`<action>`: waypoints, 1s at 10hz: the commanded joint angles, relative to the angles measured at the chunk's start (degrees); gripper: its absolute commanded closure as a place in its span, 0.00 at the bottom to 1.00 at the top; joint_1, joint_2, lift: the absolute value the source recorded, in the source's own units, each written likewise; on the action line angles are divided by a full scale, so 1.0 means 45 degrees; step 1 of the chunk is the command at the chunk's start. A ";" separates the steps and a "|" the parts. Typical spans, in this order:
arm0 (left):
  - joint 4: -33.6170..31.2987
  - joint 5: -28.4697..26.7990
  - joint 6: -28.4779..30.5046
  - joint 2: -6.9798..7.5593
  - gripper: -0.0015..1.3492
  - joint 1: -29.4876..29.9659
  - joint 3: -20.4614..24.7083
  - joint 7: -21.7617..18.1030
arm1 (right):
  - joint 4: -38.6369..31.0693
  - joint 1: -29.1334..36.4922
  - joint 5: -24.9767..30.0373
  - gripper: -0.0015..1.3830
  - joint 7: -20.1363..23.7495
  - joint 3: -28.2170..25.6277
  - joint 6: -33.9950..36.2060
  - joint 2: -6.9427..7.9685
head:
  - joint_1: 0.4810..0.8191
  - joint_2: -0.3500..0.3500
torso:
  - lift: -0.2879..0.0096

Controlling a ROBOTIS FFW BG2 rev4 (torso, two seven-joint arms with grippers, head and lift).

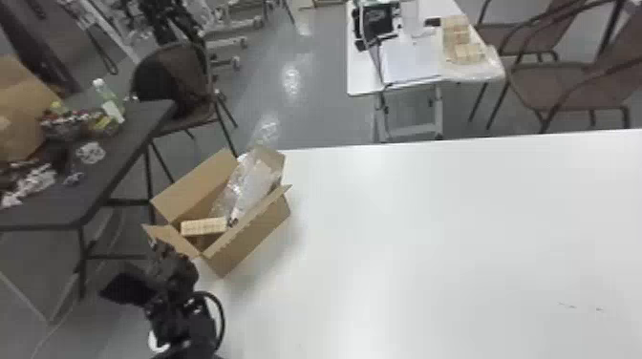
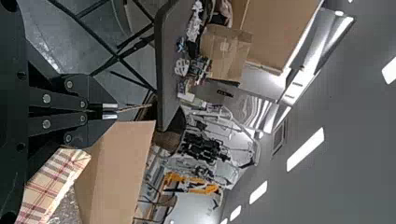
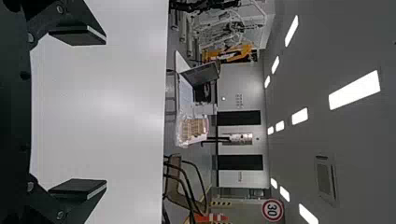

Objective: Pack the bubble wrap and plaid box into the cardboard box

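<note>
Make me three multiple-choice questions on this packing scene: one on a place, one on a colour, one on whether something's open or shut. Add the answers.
1. Where is the plaid box?
A) On a chair
B) In the cardboard box
C) On the floor

2. What colour is the table under the cardboard box?
A) White
B) Red
C) Green

3. How do the right end effector's fingers stand?
A) Closed together
B) Closed on the bubble wrap
C) Spread wide apart

Answers:
1: B, the head view shows it inside the walls, beside the bubble wrap.
2: A, the head view shows a white top under the carton.
3: C, the right wrist view shows a broad gap between them.
</note>
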 commanded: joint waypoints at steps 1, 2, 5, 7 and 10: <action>0.0170 0.0188 -0.0272 0.0014 0.65 -0.0048 -0.0089 0.0130 | 0.0118 -0.0126 -0.0031 0.15 0.0019 0.0091 0.0016 0.0031 | 0.63 0.96 | 0.67; 0.0170 0.0188 -0.0663 -0.0045 0.29 0.0089 -0.0245 0.0130 | 0.0118 -0.0107 -0.0031 0.15 0.0039 0.0110 0.0016 0.0031 | 0.63 0.97 | 0.67; -0.1549 -0.0320 -0.2166 -0.0025 0.16 0.1554 -0.1749 0.0130 | 0.0020 0.0010 0.0008 0.15 0.0039 0.0110 -0.0082 0.0031 | 0.63 0.94 | 0.67; -0.3717 -0.1863 -0.2303 -0.0058 0.20 0.3058 -0.2901 0.0130 | -0.0156 0.0128 0.0086 0.15 0.0000 0.0306 -0.0277 0.0031 | 0.63 0.87 | 0.67; -0.4537 -0.3914 -0.2440 -0.0058 0.21 0.5089 -0.4678 0.0130 | -0.0410 0.0596 0.0438 0.15 -0.0684 0.0931 -0.0746 0.0031 | 0.63 0.71 | 0.67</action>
